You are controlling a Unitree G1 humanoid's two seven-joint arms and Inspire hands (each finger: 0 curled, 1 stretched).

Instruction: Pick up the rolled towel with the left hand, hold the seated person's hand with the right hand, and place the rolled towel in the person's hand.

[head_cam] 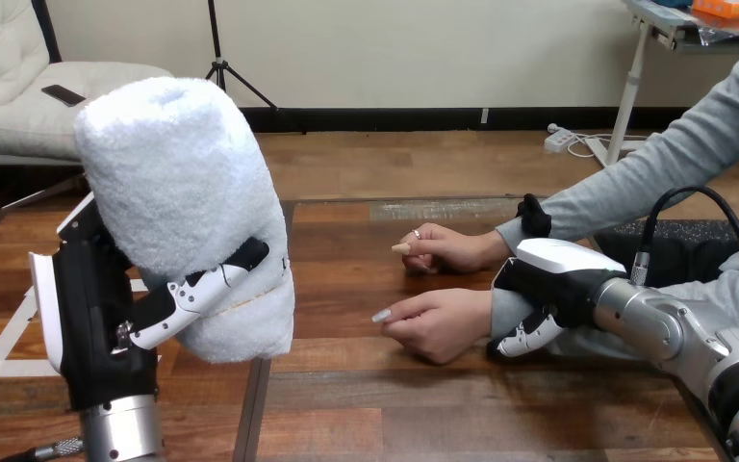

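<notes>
A white rolled towel stands upright in the air at the view's left, with my left hand shut on it; a finger curls across its lower front. At the right, the person's near hand rests on the table with a finger pointing left. My right hand is at that hand's wrist, its fingers curled round the grey sleeve from above. The person's far hand lies on the table just behind it.
The wooden table runs across the view, with bare surface between the towel and the person's hands. The person's grey-sleeved arm comes in from the upper right. A dark pad lies at the table's right edge.
</notes>
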